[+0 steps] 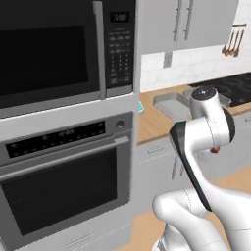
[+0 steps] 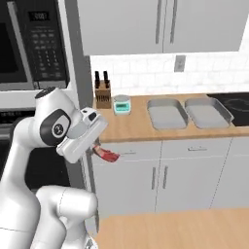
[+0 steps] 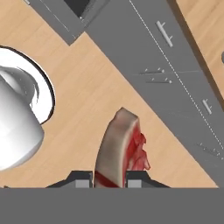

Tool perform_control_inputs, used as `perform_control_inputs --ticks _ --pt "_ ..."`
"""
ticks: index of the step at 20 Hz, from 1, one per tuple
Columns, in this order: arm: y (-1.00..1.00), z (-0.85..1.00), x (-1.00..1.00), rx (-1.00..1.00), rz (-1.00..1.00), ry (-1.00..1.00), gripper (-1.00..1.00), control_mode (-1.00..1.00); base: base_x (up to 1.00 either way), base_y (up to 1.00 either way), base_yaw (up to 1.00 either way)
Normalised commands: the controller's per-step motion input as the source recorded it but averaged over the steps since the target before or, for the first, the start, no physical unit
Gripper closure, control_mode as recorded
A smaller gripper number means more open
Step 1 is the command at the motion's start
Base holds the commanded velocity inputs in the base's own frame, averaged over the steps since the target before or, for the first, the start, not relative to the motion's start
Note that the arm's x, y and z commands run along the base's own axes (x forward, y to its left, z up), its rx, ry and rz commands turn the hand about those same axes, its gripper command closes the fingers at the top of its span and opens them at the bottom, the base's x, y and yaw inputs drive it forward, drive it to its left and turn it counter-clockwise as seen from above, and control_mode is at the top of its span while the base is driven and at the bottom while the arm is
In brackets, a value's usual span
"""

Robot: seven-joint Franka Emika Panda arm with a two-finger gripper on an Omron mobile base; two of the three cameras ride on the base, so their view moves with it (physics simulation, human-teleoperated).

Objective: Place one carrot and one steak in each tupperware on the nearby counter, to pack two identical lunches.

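The steak (image 3: 120, 148), red with a pale fat rim, is clamped between the gripper (image 3: 110, 178) fingers and hangs in front of the white cabinet fronts (image 2: 160, 180), below the counter (image 2: 131, 125) edge. Both grey tupperware (image 2: 167, 114) trays sit side by side on the counter, right of the scale (image 2: 121, 105) and knife block (image 2: 102, 92). The arm's elbow hides most of the gripper from the left base view; only a red scrap (image 1: 214, 149) shows.
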Motion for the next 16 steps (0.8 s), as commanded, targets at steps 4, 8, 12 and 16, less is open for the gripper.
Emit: perform_control_inputs --ticks 4,8,12,16 --pt "0.0 0.0 0.0 0.0 0.0 0.0 1.0 1.0 0.99 -1.0 0.31" --pt "0.0 0.0 0.0 0.0 0.0 0.0 1.0 1.0 0.95 -0.85 0.33" --pt "0.0 0.0 0.0 0.0 0.0 0.0 1.0 1.0 0.89 -0.37 0.32" --pt "0.0 0.0 0.0 0.0 0.0 0.0 1.0 1.0 0.55 -0.25 0.36"
